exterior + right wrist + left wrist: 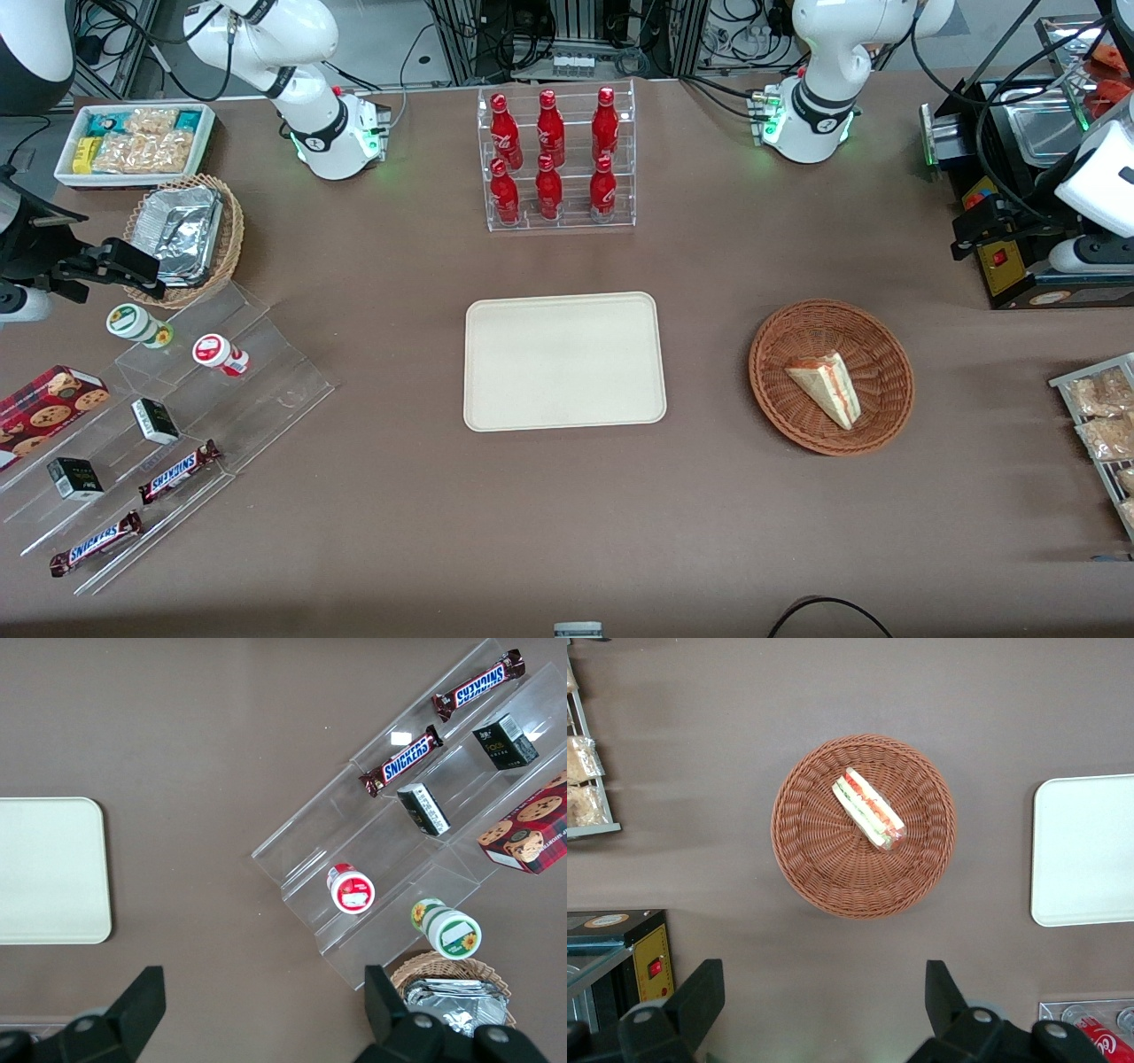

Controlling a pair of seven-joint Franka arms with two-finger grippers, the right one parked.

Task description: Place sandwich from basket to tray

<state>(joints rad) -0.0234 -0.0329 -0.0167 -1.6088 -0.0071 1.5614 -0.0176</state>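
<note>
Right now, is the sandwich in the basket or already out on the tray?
In: the sandwich lies inside the basket; the tray is bare. The tool hangs open above the table beside the basket.

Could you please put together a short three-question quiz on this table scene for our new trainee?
1. True or false: the sandwich already lies on the tray.
2. How many red bottles stand in the clear rack?
3. The gripper is: A) shut on the sandwich, B) open above the table, apart from the basket, C) inside the basket.

Key: 1 false, it lies in the basket; 2 six; 3 B.
</note>
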